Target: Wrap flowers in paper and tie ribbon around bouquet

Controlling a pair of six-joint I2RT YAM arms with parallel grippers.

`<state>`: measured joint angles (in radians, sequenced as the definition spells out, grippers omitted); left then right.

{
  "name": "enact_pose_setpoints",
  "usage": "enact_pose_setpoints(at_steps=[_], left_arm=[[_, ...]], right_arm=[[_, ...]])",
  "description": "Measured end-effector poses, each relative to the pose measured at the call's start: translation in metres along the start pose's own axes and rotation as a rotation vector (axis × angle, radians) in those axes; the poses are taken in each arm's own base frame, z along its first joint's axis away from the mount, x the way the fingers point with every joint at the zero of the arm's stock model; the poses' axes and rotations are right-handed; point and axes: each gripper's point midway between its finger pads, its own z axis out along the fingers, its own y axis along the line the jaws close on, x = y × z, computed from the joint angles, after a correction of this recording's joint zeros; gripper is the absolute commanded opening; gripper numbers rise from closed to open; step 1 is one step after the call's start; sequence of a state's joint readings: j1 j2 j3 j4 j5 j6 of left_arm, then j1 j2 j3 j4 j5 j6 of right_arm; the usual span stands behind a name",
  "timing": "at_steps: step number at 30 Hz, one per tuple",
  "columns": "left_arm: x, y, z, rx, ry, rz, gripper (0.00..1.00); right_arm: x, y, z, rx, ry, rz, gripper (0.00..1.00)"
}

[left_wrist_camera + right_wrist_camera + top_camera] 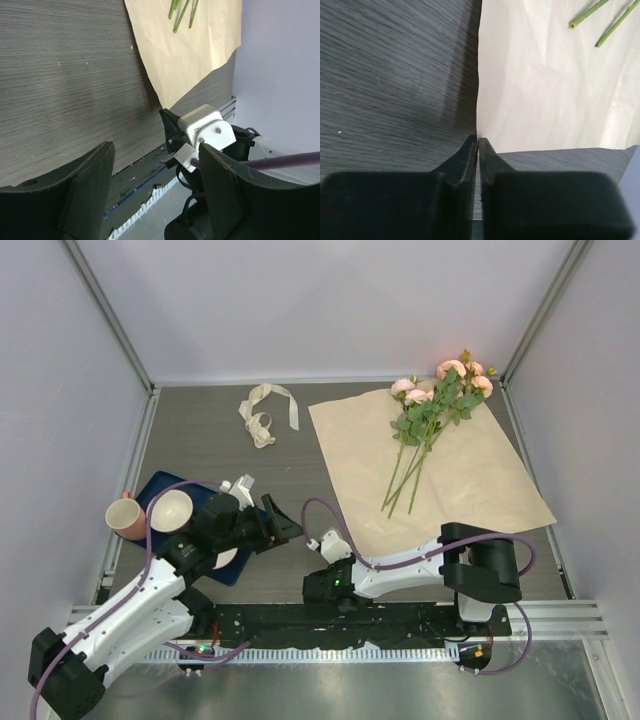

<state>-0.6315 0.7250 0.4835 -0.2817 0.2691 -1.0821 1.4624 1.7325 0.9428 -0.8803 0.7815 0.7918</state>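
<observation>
The flowers (440, 400), pink roses on long green stems, lie across the paper (450, 480), a large beige sheet spread flat at the right. The ribbon (265, 412) lies curled at the back, left of the sheet. My right gripper (338, 543) is low at the sheet's near-left corner. In the right wrist view its jaws (478, 142) are pressed together right where the corner of the paper (545, 90) ends, and stem ends (587, 15) show above. My left gripper (285, 530) hovers open left of it, holding nothing (155, 185).
A dark blue tray (152, 487) at the near left carries a pink cup (125, 518) and a white bowl (170, 510). Grey walls enclose the table on three sides. The right arm's white wrist camera (205, 130) sits just beyond my left fingers.
</observation>
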Motion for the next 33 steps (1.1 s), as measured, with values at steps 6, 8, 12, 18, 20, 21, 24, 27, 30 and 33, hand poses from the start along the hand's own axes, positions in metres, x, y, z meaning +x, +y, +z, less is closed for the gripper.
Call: enact_pose_setpoints(at_steps=[6, 8, 12, 18, 20, 21, 24, 27, 30, 33], left_arm=[[-0.001, 0.004, 0.006, -0.025, 0.012, -0.008, 0.71], [-0.002, 0.004, 0.009, -0.026, 0.013, -0.009, 0.68], [-0.005, 0.002, 0.017, -0.020, 0.011, -0.029, 0.65], [-0.010, -0.010, 0.039, 0.039, 0.029, -0.073, 0.61], [-0.008, -0.006, 0.049, 0.030, 0.054, -0.088, 0.59], [-0.006, -0.003, 0.056, 0.018, 0.074, -0.096, 0.58], [-0.005, -0.001, 0.074, 0.000, 0.123, -0.113, 0.53], [-0.011, -0.011, 0.100, 0.016, 0.169, -0.122, 0.50], [-0.019, -0.024, 0.123, 0.062, 0.189, -0.135, 0.47], [-0.024, -0.029, 0.139, 0.088, 0.197, -0.151, 0.47]], right_arm=[[-0.002, -0.011, 0.001, 0.045, -0.004, 0.018, 0.01], [-0.005, -0.019, 0.004, 0.057, 0.009, 0.041, 0.01], [-0.018, -0.053, 0.019, 0.099, 0.061, 0.159, 0.01], [-0.044, -0.119, 0.042, 0.172, 0.083, 0.314, 0.00], [-0.053, -0.142, 0.054, 0.197, 0.089, 0.341, 0.01], [-0.056, -0.155, 0.063, 0.210, 0.097, 0.348, 0.01], [-0.069, -0.185, 0.084, 0.246, 0.107, 0.352, 0.01], [-0.084, -0.210, 0.111, 0.275, 0.117, 0.354, 0.01], [-0.095, -0.228, 0.144, 0.268, 0.140, 0.348, 0.01], [-0.098, -0.237, 0.169, 0.234, 0.150, 0.337, 0.01]])
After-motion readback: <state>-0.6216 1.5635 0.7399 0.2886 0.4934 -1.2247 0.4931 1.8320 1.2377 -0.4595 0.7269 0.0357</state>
